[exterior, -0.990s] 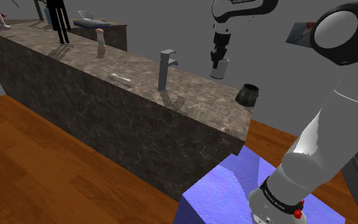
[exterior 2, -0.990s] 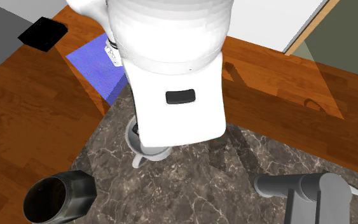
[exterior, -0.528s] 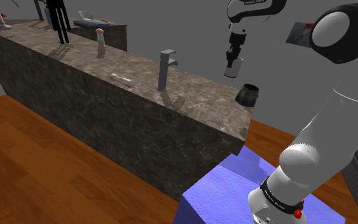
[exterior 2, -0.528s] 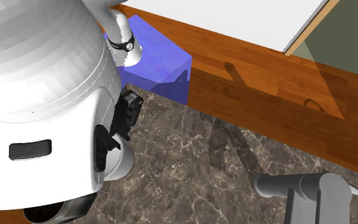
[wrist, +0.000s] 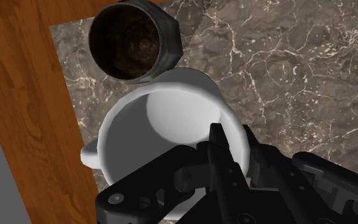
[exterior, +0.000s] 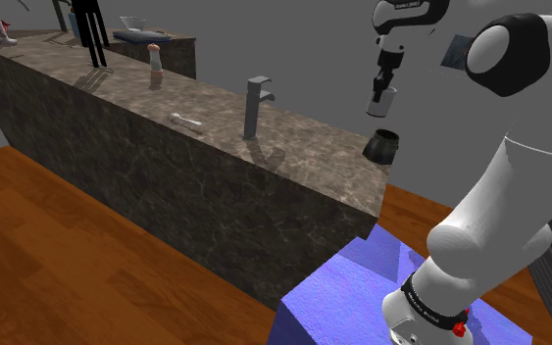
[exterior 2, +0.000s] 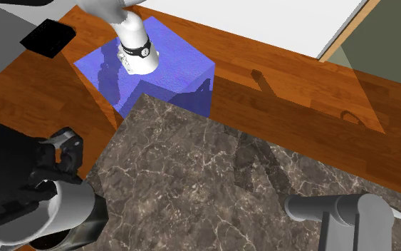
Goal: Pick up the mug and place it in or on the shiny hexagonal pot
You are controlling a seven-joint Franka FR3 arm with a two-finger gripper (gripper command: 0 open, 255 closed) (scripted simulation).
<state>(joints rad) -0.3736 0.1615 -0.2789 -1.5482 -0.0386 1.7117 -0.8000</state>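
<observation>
Wrist view, one mug, one pot

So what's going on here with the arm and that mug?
The white arm's gripper holds a white mug by its rim, lifted above the marble-patterned counter. The dark hexagonal pot stands at the counter's end, close by and lower than the mug. The mug is not yet in the pot.

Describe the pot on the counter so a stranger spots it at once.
Follow the long dark marble counter to its end beside the blue stand. On a corner there sits a dark, shiny hexagonal pot; unlike the grey faucet and the white mug held aloft, it is squat and six-sided.
</observation>
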